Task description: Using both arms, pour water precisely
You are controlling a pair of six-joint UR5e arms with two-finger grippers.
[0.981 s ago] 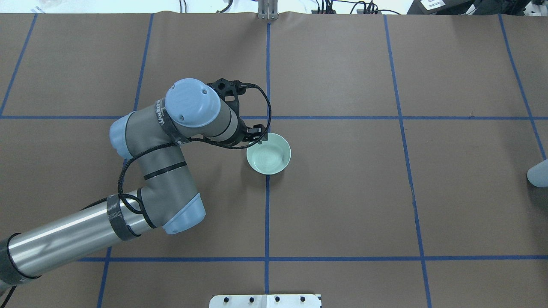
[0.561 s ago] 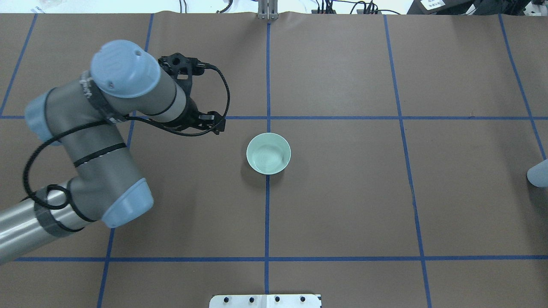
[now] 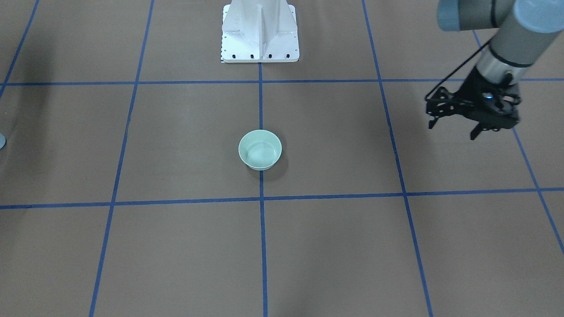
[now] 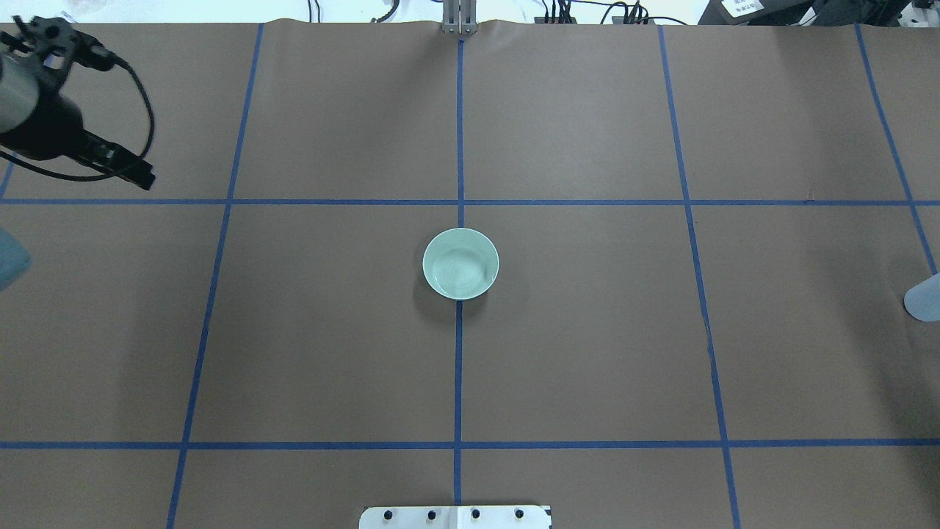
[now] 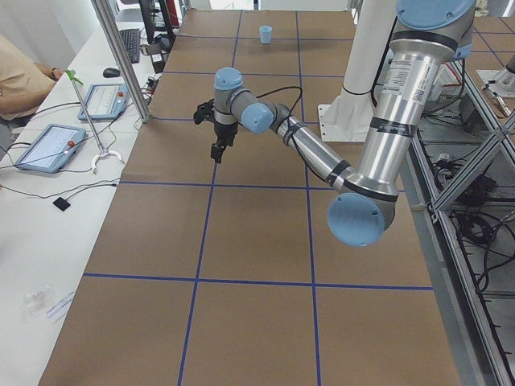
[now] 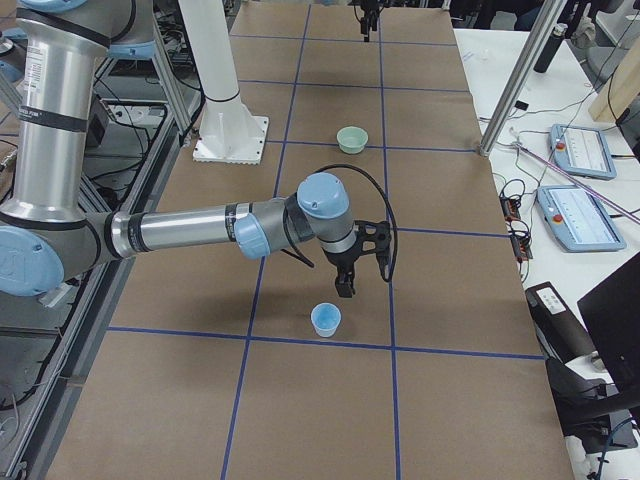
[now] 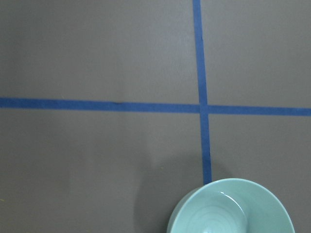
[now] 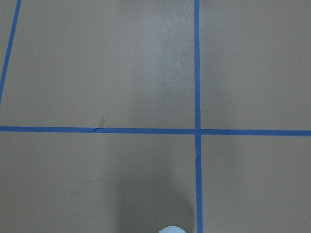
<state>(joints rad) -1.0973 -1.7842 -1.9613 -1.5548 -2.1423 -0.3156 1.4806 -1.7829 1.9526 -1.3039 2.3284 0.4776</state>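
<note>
- The left gripper hangs over the left part of the brown table, well apart from the bowl. Its fingers stand apart and hold nothing.
- The mint-green bowl stands upright at mid-table on a blue tape line. No water shows in it.
- The right gripper hovers near a small blue cup at the right end. Its fingers are apart.
</note>
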